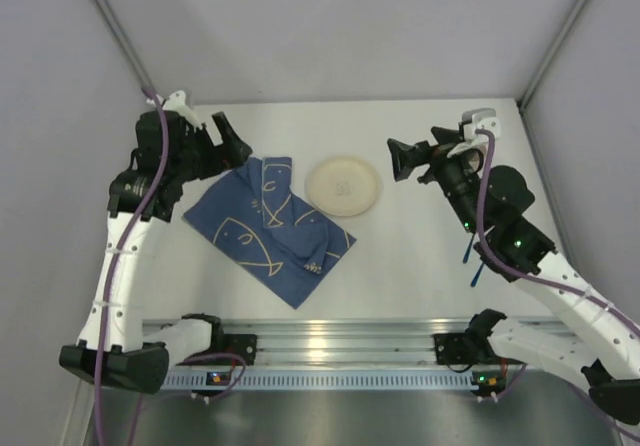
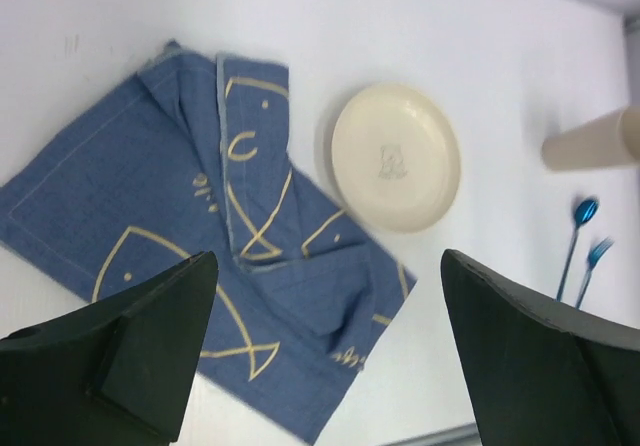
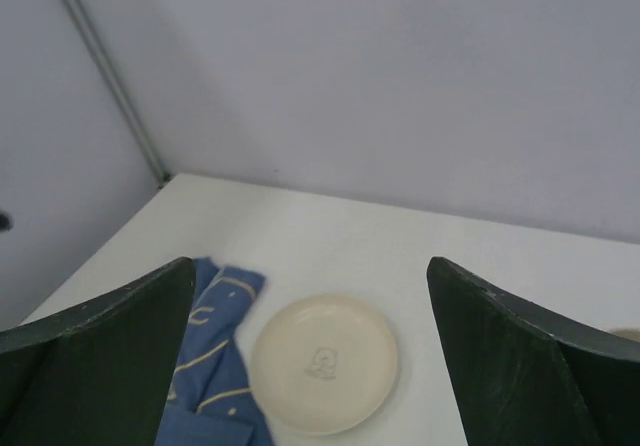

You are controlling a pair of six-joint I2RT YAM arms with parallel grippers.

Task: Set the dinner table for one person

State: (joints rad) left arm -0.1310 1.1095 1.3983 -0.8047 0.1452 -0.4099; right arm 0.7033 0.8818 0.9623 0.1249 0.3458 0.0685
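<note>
The white dinner table (image 1: 410, 256) carries a dark blue cloth with cream fish drawings (image 1: 268, 228), rumpled and partly folded over on itself, and a round cream plate (image 1: 344, 186) just to its right. My left gripper (image 1: 226, 138) hovers open and empty above the cloth's far left corner. In the left wrist view it (image 2: 328, 258) looks down on the cloth (image 2: 180, 226) and the plate (image 2: 396, 156). My right gripper (image 1: 404, 159) is open and empty, raised to the right of the plate. The right wrist view (image 3: 310, 264) shows the plate (image 3: 324, 362) below.
A blue spoon (image 2: 579, 228) and a blue fork (image 2: 594, 259) lie side by side at the table's right, mostly hidden under my right arm in the top view (image 1: 468, 256). A cream cup (image 2: 592, 142) stands beyond them. The ribbed aluminium rail (image 1: 340, 341) runs along the near edge.
</note>
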